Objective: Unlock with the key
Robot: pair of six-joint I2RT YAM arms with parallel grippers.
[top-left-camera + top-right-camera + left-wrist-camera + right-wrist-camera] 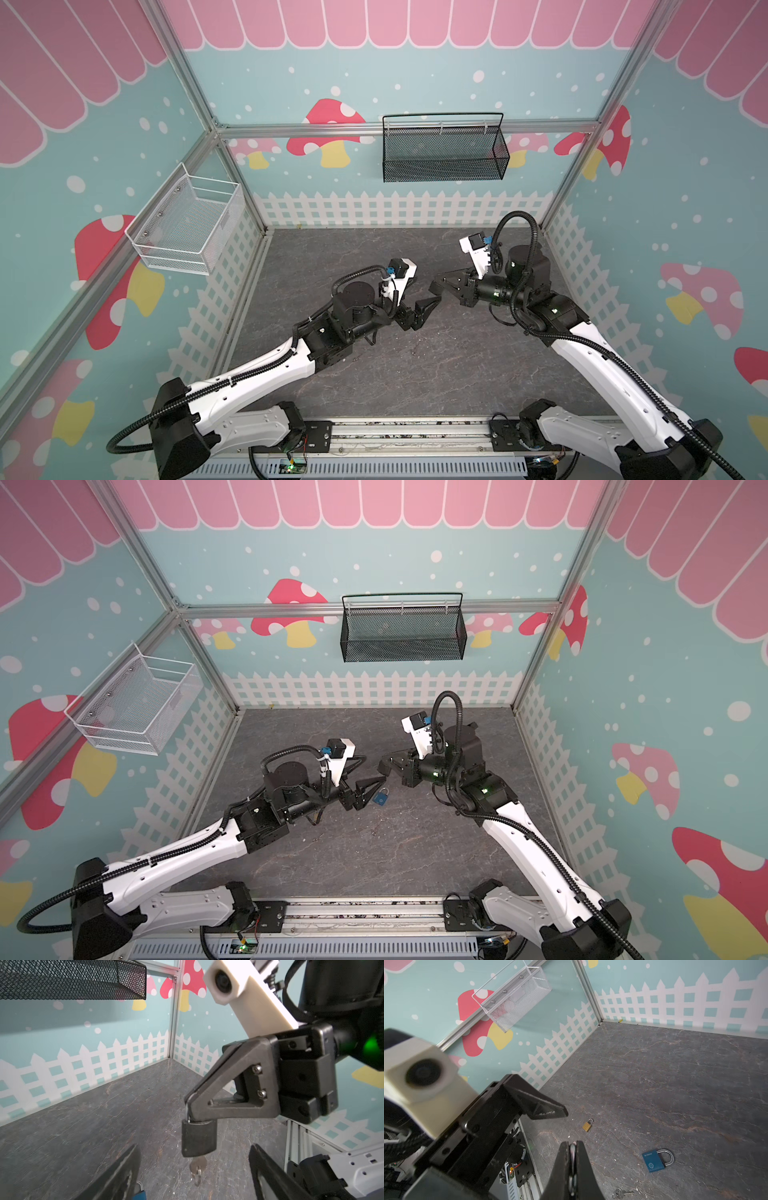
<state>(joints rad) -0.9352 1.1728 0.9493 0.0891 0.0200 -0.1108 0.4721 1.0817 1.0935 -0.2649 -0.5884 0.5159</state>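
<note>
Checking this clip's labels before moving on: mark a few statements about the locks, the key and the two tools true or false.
1. The right tool grips the black padlock by its shackle. True.
2. A key sits in that padlock's underside. True.
3. The left tool is shut on the key. False: its jaws stand open, not touching it.
4. The blue padlock is lifted off the table. False: it lies flat on it.
5. A brass padlock lies on the table. True.
</note>
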